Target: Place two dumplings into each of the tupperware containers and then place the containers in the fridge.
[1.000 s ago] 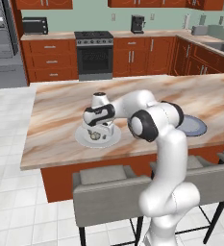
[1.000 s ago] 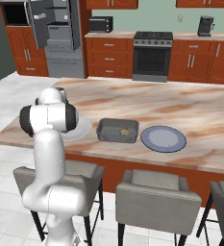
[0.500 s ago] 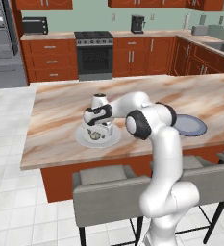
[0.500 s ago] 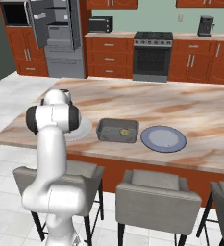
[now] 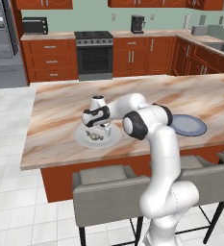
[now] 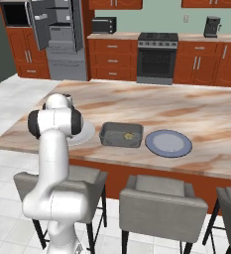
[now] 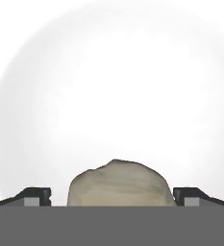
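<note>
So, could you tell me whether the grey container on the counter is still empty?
No, the right base view shows one dumpling lying inside the grey container, which sits beside the blue-grey plate.

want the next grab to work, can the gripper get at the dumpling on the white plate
Probably yes: the open gripper sits low over the white plate, a finger either side of the dumpling, with nothing in between.

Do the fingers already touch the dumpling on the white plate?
The right one seems to. In the hand view, the dumpling sits between the open fingers, with a gap visible only on the left.
</note>
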You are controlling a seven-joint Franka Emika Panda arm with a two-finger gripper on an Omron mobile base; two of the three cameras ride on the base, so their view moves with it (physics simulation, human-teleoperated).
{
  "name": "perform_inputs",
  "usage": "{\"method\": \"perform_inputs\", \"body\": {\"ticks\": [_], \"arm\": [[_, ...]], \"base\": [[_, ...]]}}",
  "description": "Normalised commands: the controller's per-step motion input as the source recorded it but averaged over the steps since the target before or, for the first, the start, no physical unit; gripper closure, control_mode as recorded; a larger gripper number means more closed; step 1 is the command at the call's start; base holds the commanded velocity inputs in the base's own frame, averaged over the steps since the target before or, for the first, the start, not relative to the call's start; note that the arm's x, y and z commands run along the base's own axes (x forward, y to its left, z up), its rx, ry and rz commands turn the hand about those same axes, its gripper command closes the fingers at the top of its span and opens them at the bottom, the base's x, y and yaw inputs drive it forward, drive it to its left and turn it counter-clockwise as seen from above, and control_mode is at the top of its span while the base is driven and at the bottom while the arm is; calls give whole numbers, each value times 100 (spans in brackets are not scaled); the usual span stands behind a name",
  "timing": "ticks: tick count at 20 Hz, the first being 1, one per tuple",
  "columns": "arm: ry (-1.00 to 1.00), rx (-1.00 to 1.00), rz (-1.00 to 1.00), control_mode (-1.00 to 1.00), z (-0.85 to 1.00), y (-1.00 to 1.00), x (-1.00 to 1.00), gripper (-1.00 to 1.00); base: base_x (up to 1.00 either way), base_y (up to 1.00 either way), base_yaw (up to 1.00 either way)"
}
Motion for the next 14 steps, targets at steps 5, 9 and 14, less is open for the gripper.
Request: {"method": "perform_inputs", "body": {"ticks": [5,9,14], "arm": [[-2,0,-4,-100,-55,0,1,-100],[-6,0,-10,-100,-54,0,0,100],[-1,0,-11,-100,-22,-6,0,100]], "base": [[0,0,0],[0,0,0],[0,0,0]]}}
